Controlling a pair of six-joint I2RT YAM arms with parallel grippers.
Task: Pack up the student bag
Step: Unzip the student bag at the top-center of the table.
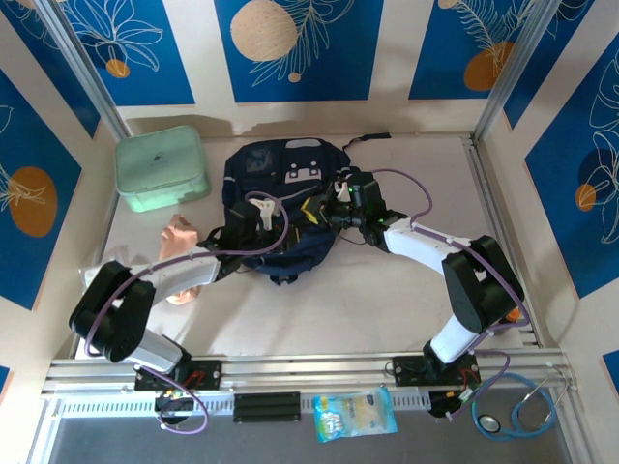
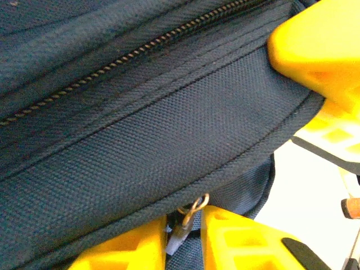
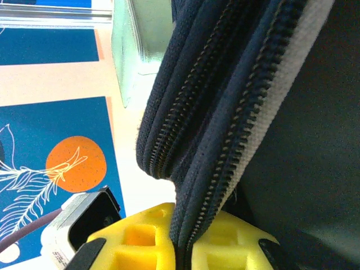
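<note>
Right wrist, student bag (image 3: 225, 112) pinched between jaws

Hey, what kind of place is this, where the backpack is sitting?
Most likely a robot lab's test booth, not a classroom: blue printed wall panels set in aluminium posts, a metal rail carrying the arm bases, and the student bag staged on a table.

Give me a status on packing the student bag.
Done: nothing packed can be confirmed; the student bag hides its contents. In hand: the right hand clamps its zippered edge, and the left hand pinches a zipper pull. Left: probably working the zipper; the mint box and a pink item sit outside.
</note>
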